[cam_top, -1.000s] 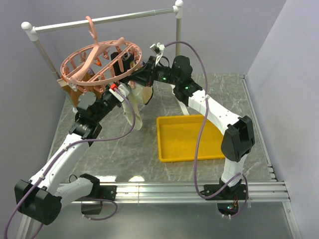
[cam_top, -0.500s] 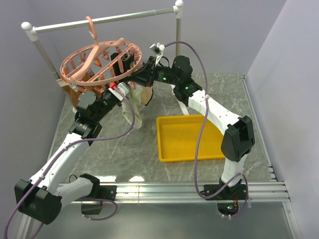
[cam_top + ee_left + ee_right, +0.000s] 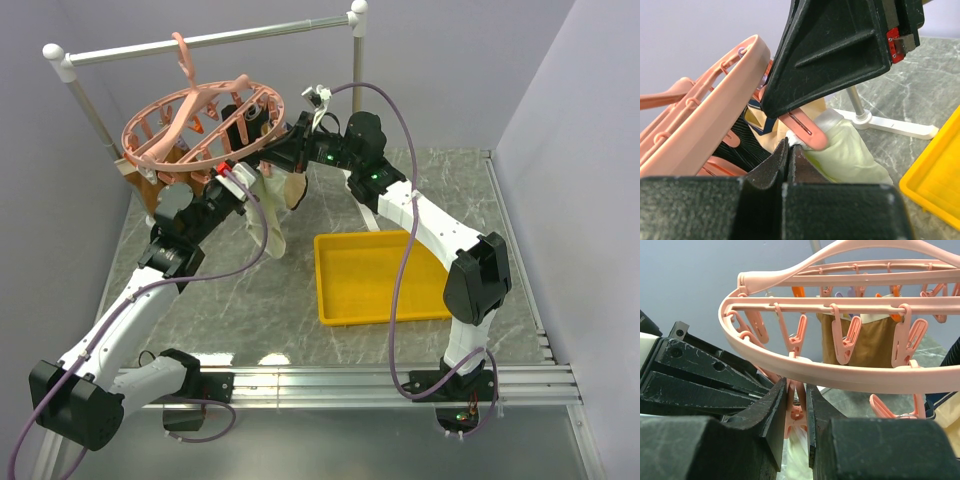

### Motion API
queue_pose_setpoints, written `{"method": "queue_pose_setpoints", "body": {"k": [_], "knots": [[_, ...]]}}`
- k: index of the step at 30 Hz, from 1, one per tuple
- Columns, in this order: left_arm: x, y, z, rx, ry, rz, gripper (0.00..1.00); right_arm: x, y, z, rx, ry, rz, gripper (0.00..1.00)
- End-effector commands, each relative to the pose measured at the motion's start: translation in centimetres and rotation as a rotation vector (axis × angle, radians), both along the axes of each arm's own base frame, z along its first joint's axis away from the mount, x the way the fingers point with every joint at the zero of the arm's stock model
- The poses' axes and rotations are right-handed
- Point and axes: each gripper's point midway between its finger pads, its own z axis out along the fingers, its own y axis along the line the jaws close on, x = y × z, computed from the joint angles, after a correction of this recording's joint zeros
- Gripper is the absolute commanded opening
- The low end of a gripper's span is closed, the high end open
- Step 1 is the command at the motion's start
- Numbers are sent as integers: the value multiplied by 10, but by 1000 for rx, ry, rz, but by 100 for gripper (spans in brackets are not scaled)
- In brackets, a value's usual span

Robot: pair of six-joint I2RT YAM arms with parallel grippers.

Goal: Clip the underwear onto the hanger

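1. The salmon-pink round hanger (image 3: 850, 377) is hung by its hook from the white-and-grey rail (image 3: 200, 40), with its ring tilted; small pink clips are seen all along the ring.
2. The right gripper (image 3: 795, 390) is raised just under the ring's near edge; its jaws are clamped on one pink clip (image 3: 796, 412), pressed from both sides.
3. The left gripper (image 3: 788, 150) is held right beside the right gripper, just below that clip; its jaws are closed together on the white upper edge of the underwear (image 3: 270, 225).
4. The pale cream underwear is hung from the left fingers and draped downward, clear of the marble-patterned table (image 3: 250, 310); in the left wrist view its top edge is seen touching the tip of the squeezed clip; whether the fabric is caught in the clip cannot be told.
5. A brown garment (image 3: 867, 340) is clipped at the far side of the ring; a tan garment (image 3: 292, 190) is hung just beside the underwear.
6. A yellow tray (image 3: 370, 280) is set on the table to the right of the hanging underwear, well apart from both grippers.
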Motion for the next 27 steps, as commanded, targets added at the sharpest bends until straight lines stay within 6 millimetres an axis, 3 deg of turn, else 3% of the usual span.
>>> {"method": "queue_pose_setpoints", "body": {"k": [1, 6, 19, 27], "knots": [[-4, -1, 28, -76, -27, -10, 0, -9, -11, 42, 73, -84, -19, 18], [-1, -3, 26, -99, -1, -15, 1, -13, -11, 43, 81, -80, 5, 11], [1, -7, 32, -149, 19, -28, 1, -17, -8, 36, 77, -73, 45, 11], [-7, -10, 38, -175, 27, -63, 0, -12, -10, 30, 64, -118, 7, 10]]}}
